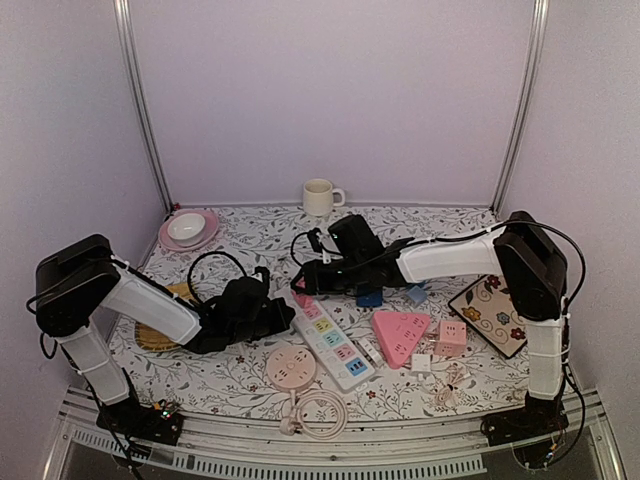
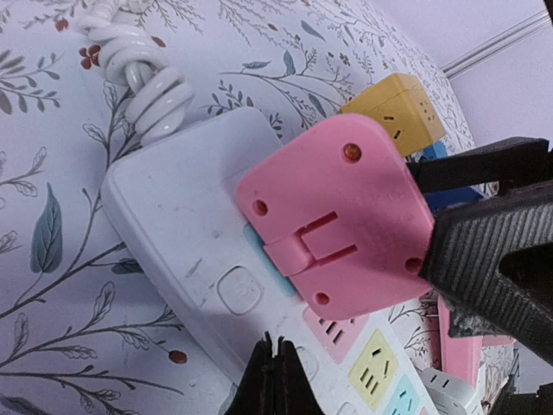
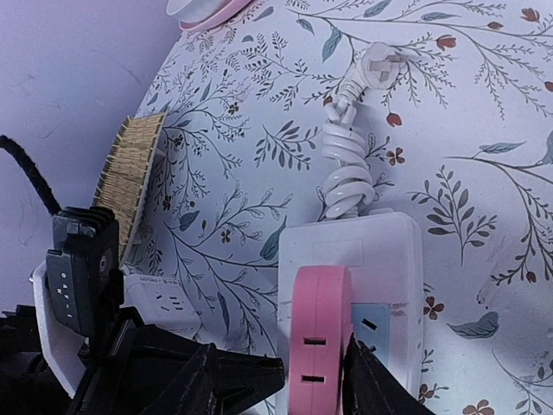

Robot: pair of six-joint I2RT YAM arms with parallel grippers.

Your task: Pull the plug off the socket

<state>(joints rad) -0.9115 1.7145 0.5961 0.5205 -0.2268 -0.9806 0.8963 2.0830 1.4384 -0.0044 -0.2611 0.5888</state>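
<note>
A pink plug [image 1: 301, 298] [image 2: 333, 220] [image 3: 318, 333] sits in the end outlet of the white power strip socket [image 1: 338, 347] [image 2: 181, 225] [image 3: 384, 251]. My right gripper [image 1: 304, 285] [image 3: 318, 373] straddles the plug, one black finger against each flat side, closing on it. One of its fingers [image 2: 492, 251] shows at the plug's right edge in the left wrist view. My left gripper [image 1: 286, 318] [image 2: 278, 356] is shut and empty, its tips resting on the strip just beside the plug.
The strip's coiled white cord [image 2: 147, 78] [image 3: 350, 177] trails from its end. Around it lie a yellow adapter [image 2: 397, 108], a round pink socket [image 1: 291, 365], a triangular pink socket [image 1: 400, 333], a pink cube [image 1: 451, 337], a floral board [image 1: 492, 315], a mug [image 1: 322, 197] and a pink plate [image 1: 205, 238].
</note>
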